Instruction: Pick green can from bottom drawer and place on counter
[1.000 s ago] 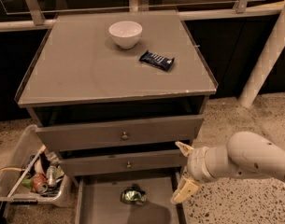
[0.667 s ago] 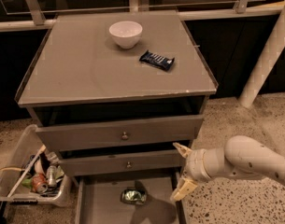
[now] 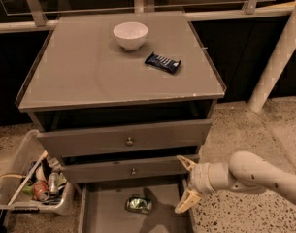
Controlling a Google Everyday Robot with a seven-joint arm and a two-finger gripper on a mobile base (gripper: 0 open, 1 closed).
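Your gripper [image 3: 186, 184] sits low on the right of the cabinet, just off the right end of the middle drawer [image 3: 104, 173] and over the right edge of the bottom drawer [image 3: 105, 211]. Its two pale fingers are spread wide, one pointing up-left and one down-left, and they have hold of nothing. The arm [image 3: 264, 174] comes in from the lower right.

The bottom drawer is pulled out, so you see its flat grey floor. One thing is in it, the green can [image 3: 139, 204]. The can lies on its side near the middle of the floor, a bit toward the back. It is well left of the gripper and not touching it.

The middle drawer and the top drawer [image 3: 89, 141] each show a small knob. You can't see what's inside either.

On the worktop [image 3: 84, 76] a white bowl [image 3: 130, 35] stands upright near the back centre. A dark blue snack bar [image 3: 162, 62] lies flat just right of it and a little forward, apart from the bowl.

On the floor left of the cabinet sits a clear plastic bin [image 3: 15, 163]. It holds mixed litter including a red can [image 3: 41, 190], a silver can [image 3: 53, 182] and a pale stick leaning across. You can't tell what the rest is.
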